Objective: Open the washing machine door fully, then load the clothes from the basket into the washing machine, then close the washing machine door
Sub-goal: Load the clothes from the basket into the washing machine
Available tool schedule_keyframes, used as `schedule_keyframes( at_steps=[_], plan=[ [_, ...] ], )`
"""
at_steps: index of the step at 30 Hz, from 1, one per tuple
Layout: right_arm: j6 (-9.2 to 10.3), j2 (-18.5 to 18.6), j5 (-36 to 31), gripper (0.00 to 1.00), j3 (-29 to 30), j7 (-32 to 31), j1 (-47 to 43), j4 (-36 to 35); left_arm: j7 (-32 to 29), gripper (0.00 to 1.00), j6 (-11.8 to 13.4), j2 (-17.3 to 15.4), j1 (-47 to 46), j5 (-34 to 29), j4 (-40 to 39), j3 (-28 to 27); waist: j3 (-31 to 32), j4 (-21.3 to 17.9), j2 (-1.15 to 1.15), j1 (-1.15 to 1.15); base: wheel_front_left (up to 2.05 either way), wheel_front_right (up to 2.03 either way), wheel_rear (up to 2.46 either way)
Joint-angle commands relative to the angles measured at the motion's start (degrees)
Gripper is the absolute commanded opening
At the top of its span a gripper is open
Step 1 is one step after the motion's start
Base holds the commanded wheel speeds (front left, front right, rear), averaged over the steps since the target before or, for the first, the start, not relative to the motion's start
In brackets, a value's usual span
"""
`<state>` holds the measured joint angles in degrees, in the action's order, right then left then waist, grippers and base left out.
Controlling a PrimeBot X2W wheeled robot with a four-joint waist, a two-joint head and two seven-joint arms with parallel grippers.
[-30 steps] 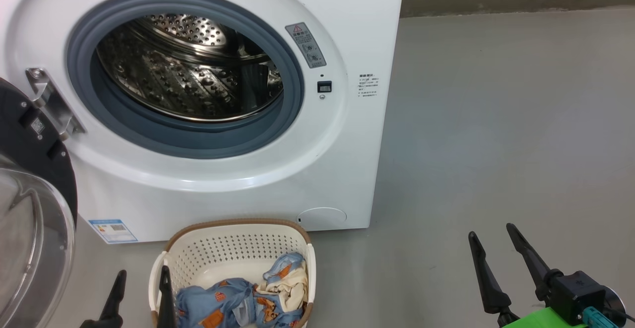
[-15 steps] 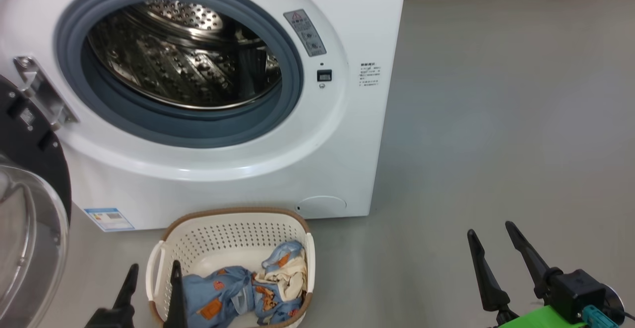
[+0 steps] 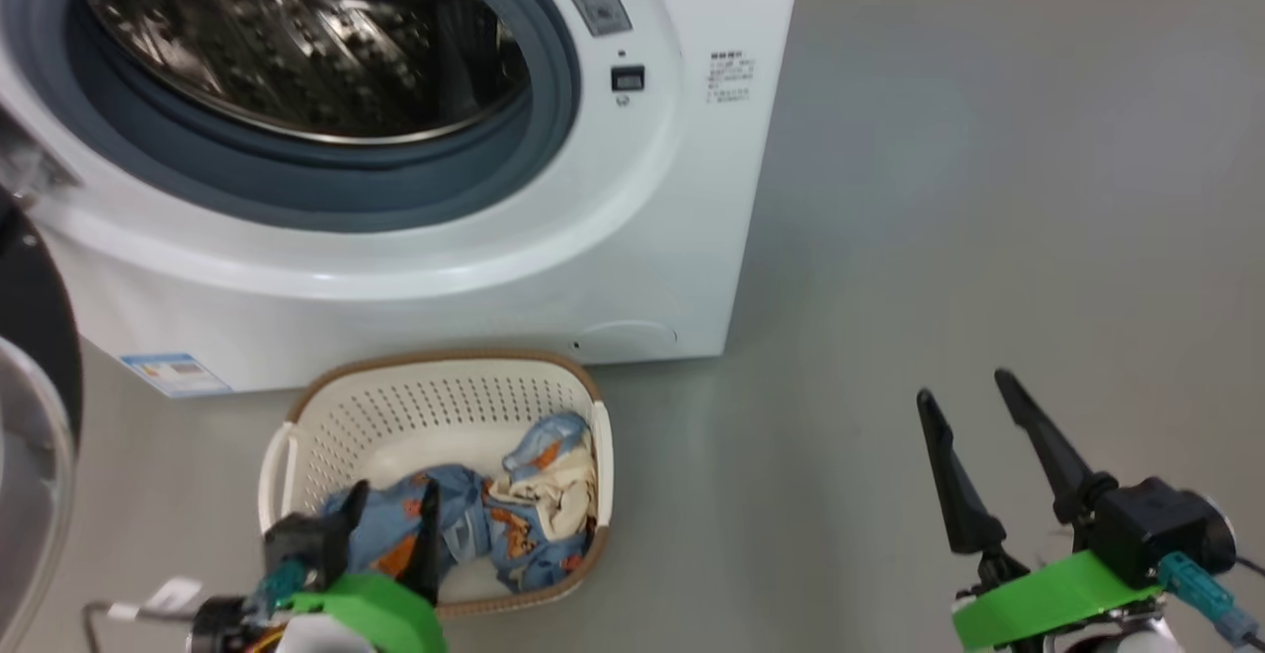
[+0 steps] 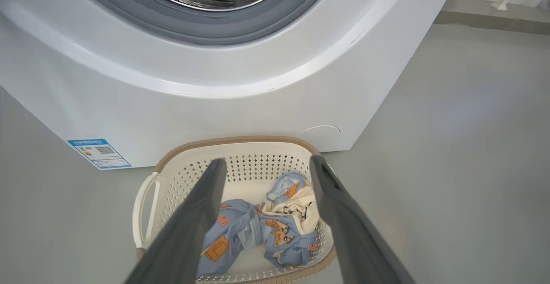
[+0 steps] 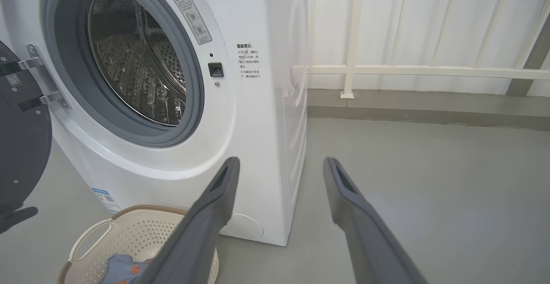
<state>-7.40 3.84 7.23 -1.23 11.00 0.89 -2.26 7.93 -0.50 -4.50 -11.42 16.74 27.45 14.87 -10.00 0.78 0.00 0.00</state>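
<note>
Left gripper hangs over the near side of the basket, its 2 fingers spread wide, nothing between them, right above the light-blue and orange clothes inside. The basket sits on the grey floor just in front of the washing machine. The washing machine door is swung open at the left, showing the steel drum. Right gripper is wide open, well off to the right.

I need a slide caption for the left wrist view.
Open left gripper pointing at the clothes in the basket before the washing machine.
</note>
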Motion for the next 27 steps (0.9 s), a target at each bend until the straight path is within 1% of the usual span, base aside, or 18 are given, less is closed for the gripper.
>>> schedule_keyframes(
  at_steps=[1, 6, 13, 15, 16, 23, 27],
  plan=[
    [-0.09, 0.6, 0.5, 1.0, -1.83, 0.52, 2.39, -1.87, 0.82, 1.0, -1.21, -0.16, -4.08, 0.81, 2.49, -1.1, -3.87, -1.23, 0.0, 0.0, 0.0, 0.0, 0.0],
    [-0.09, 1.25, 0.98, 1.0, -3.48, 0.98, 5.22, -2.1, 1.68, 1.0, -4.15, 1.03, -11.61, 3.81, 14.92, 0.47, -8.67, -3.02, 0.0, 0.0, 0.0, 0.0, 0.0],
    [-0.09, 2.13, 1.79, 1.0, -4.99, 1.89, 9.3, -2.44, 2.89, 1.0, -6.09, 1.55, -21.31, 7.32, 28.26, 3.13, -16.28, -5.98, 0.0, 0.0, 0.0, 0.0, 0.0],
    [-0.09, 2.35, 2.06, 1.0, -5.34, 2.21, 10.51, -2.62, 2.76, 1.0, -6.41, 1.58, -23.83, 8.15, 31.0, 4.16, -18.64, -6.81, 0.0, 0.0, 0.0, 0.0, 0.0],
    [-0.09, 2.35, 2.06, 1.0, -5.34, 2.21, 10.51, -2.62, 2.76, 1.0, -6.41, 1.58, -23.83, 8.15, 31.0, 4.16, -18.64, -6.81, 0.0, 0.0, 0.0, 0.0, 0.0],
    [-0.09, 2.55, 2.54, 1.0, -6.83, 3.17, 15.2, -3.29, 2.05, 1.0, -6.87, 1.61, -32.05, 10.49, 37.87, 6.55, -27.4, -9.17, 0.0, 0.0, 0.0, 0.0, 0.0],
    [-0.09, 2.66, 2.84, 1.0, -7.81, 3.6, 18.17, -3.42, 1.89, 1.0, -6.94, 0.84, -35.83, 10.87, 40.92, 7.27, -31.77, -10.3, 0.0, 0.0, 0.0, 0.0, 0.0]
  ],
)
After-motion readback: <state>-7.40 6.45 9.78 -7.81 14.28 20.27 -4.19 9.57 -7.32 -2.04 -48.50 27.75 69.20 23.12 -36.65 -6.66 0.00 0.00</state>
